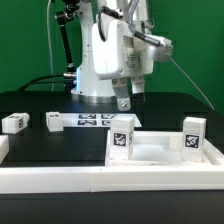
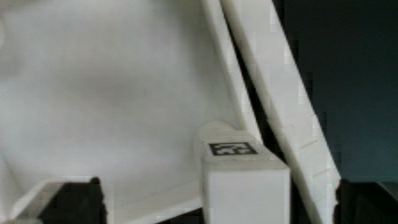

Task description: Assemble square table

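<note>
The square table's white slab (image 1: 160,152) lies rim-up at the front right, with two tagged legs standing on it: one at its near-left corner (image 1: 122,138) and one at the exterior view's right (image 1: 193,135). Two more white legs lie loose on the black table at the left (image 1: 14,122) (image 1: 53,121). My gripper (image 1: 123,102) hangs open just above the near-left standing leg. In the wrist view the slab (image 2: 107,90) fills the left of the picture. That leg (image 2: 240,185) stands below my dark fingertips (image 2: 75,205) without touching them. My gripper (image 2: 219,208) holds nothing.
The marker board (image 1: 95,120) lies flat behind the slab, in front of the arm's base. A long white border rail (image 1: 100,182) runs along the table's front edge. The robot's white base (image 1: 95,70) stands at the back centre.
</note>
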Controlling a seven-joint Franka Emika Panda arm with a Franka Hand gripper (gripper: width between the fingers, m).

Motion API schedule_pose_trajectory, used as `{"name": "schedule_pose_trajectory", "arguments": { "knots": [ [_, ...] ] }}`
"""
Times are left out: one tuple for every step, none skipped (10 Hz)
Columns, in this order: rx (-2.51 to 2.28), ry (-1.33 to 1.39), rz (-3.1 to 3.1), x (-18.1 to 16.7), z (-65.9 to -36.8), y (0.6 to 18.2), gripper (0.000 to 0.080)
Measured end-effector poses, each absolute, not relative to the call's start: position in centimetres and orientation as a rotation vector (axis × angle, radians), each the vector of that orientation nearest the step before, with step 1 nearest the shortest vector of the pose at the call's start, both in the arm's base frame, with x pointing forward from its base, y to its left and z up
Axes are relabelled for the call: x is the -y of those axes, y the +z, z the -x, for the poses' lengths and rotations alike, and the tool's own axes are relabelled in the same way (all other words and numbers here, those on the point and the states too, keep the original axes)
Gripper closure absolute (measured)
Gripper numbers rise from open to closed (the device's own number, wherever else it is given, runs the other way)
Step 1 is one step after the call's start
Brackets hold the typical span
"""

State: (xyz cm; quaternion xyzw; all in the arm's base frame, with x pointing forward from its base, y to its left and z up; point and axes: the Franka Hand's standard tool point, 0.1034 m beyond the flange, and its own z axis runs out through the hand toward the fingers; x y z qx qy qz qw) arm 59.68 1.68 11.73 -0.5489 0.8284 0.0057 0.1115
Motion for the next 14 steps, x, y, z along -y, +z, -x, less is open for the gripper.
{"name": "schedule_pose_trajectory", "arguments": {
  "knots": [
    [-2.424, 0.018, 1.620, -2.2, -58.9, 12.0, 0.0151],
    [-2.409, 0.015, 1.655, -3.0, -58.0, 11.6, 0.0151],
    [-2.405, 0.016, 1.664, -3.0, -58.0, 11.5, 0.0151],
    [-2.401, 0.014, 1.669, -3.0, -58.1, 11.5, 0.0151],
    [-2.397, 0.014, 1.677, -3.0, -58.0, 11.4, 0.0151],
    [-2.394, 0.014, 1.682, -3.1, -58.0, 11.4, 0.0151],
    [-2.375, 0.010, 1.710, -3.1, -58.0, 11.3, 0.0151],
    [-2.329, 0.010, 1.773, -3.3, -57.8, 11.1, 0.0151],
    [-2.288, 0.013, 1.832, -3.9, -57.5, 10.9, 0.0151],
    [-2.215, 0.007, 1.922, -4.4, -57.2, 10.8, 0.0151],
    [-2.155, 0.005, 1.987, -4.7, -57.0, 10.9, 0.0151],
    [-2.134, -0.009, 2.009, -4.8, -56.6, 10.6, 0.0151],
    [-2.138, 0.001, 2.018, -4.9, -56.1, 10.0, 0.0151],
    [-2.137, -0.001, 2.017, -4.9, -56.2, 10.1, 0.0151]
  ]
}}
